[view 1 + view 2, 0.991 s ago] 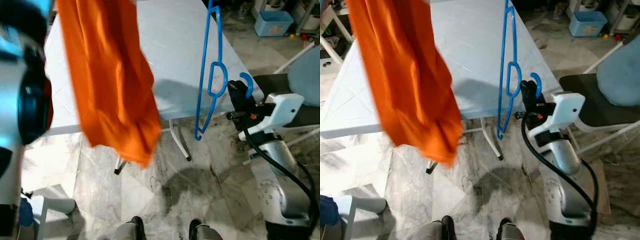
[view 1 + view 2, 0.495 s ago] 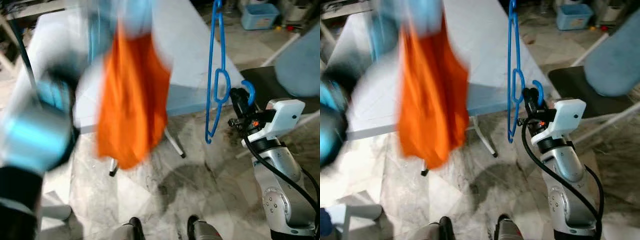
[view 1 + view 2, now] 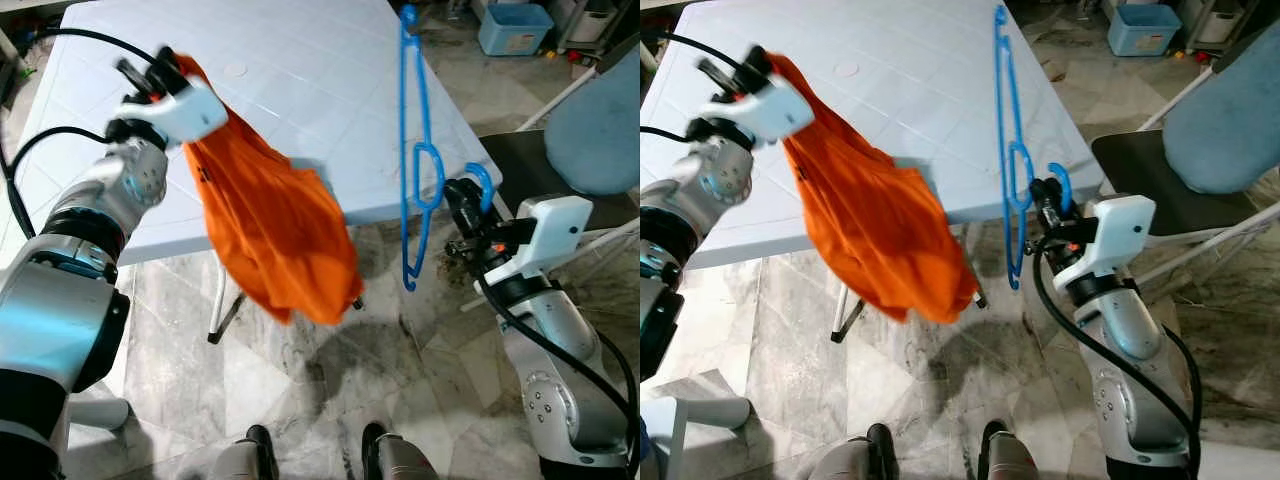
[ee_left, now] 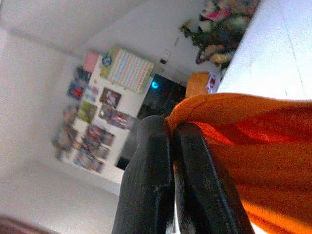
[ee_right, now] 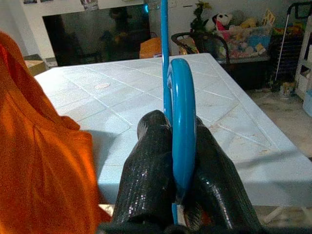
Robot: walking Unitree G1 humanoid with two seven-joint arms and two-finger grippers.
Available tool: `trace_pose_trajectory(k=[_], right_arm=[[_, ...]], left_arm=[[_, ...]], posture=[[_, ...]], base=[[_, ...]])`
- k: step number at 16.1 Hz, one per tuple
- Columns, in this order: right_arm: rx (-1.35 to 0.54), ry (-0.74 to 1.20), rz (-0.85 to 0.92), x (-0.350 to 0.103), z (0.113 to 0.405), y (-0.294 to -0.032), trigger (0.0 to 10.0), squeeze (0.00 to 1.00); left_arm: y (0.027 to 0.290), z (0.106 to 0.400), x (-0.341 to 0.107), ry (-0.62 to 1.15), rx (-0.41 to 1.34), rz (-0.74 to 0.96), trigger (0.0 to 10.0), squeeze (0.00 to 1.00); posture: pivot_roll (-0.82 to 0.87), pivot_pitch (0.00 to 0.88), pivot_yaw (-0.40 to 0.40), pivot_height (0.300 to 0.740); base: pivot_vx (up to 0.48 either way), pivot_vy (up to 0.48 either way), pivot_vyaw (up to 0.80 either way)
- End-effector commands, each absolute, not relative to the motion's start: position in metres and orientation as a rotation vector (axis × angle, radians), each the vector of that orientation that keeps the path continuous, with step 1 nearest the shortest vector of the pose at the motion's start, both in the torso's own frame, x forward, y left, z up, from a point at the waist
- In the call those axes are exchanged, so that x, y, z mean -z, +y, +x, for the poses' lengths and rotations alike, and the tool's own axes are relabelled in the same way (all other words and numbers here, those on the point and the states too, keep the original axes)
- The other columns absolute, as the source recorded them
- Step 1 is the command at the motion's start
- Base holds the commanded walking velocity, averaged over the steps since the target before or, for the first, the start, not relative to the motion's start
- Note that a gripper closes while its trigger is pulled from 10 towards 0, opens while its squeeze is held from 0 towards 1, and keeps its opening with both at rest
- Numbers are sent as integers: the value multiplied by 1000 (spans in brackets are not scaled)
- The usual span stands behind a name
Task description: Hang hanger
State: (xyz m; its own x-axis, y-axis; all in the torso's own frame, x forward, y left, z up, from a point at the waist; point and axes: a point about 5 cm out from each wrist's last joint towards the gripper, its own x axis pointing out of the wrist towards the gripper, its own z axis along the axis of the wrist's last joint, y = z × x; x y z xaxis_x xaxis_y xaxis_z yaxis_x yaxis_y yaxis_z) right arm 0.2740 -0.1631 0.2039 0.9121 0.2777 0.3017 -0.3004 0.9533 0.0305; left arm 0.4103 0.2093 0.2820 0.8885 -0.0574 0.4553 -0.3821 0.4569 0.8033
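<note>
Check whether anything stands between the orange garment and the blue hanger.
Nothing visible does. The left gripper holds the orange garment up over the white table's near edge; the right gripper holds the blue hanger upright beside it, with open air between them.

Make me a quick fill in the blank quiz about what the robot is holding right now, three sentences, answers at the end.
1. The right gripper is shut on a hanger whose colour is ____.
2. The left gripper holds up an ____ cloth that hangs down past the table edge.
3. Behind both things stands a white ____.

Missing words: blue; orange; table
</note>
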Motion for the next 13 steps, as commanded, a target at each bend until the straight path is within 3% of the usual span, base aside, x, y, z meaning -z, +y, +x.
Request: trace_pose_trajectory(k=[1,4,7,10,13], right_arm=[[-272,-300,60,-202,274,-165,10000,0],[123,-272,-45,-187,285,-224,10000,0],[302,-223,-122,-174,285,-257,10000,0],[415,-135,-185,-154,288,-272,10000,0],[501,79,-173,-112,287,-277,10000,0]], left_arm=[[216,408,-289,-480,-235,1000,10000,0],[223,395,-284,-612,-224,840,10000,0],[225,387,-255,-601,-204,751,10000,0],[221,379,-230,-588,-190,681,10000,0],[219,376,-219,-560,-208,637,10000,0]], posture=[[-166,226,26,740],[-128,208,38,740],[-111,195,31,740],[-98,188,18,740],[-86,181,12,740]], base=[[0,0,0],[0,0,0],[0,0,0],[0,0,0],[0,0,0]])
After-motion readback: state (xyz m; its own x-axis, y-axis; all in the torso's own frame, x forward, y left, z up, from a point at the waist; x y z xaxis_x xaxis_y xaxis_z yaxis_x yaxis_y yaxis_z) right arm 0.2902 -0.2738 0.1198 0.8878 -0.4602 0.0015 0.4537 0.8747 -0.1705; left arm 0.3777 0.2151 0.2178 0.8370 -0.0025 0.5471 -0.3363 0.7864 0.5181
